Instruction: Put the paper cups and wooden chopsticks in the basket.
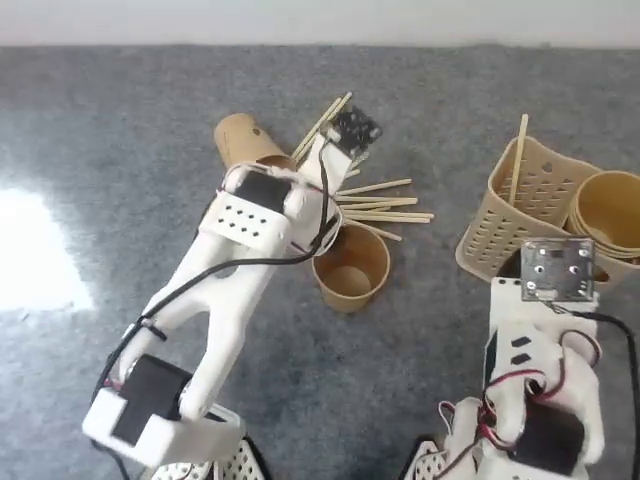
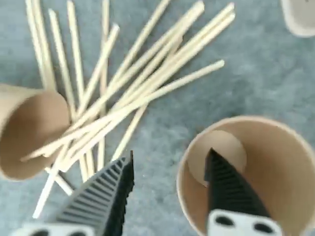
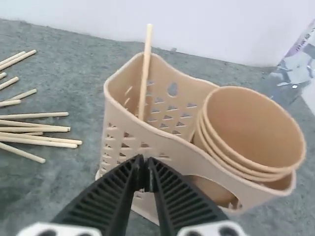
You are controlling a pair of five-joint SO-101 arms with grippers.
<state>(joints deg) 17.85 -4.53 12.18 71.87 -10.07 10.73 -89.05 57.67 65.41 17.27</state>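
An upright paper cup (image 1: 350,266) stands mid-table. My left gripper (image 2: 171,162) is open over it, one finger (image 2: 229,191) inside the cup (image 2: 275,162) and the other outside its rim. A second paper cup (image 1: 245,140) lies on its side, with loose wooden chopsticks (image 1: 385,205) fanned between the two cups (image 2: 147,83). The beige slotted basket (image 3: 147,142) holds stacked paper cups (image 3: 251,128) and one upright chopstick (image 3: 144,69). My right gripper (image 3: 146,167) is shut and holds nothing, just in front of the basket's near wall.
Grey carpet covers the table. The basket (image 1: 530,205) stands at the right, with the right arm (image 1: 555,270) close in front of it. The loose chopsticks (image 3: 34,130) lie on the carpet left of the basket. The left arm (image 1: 250,215) stretches over the middle.
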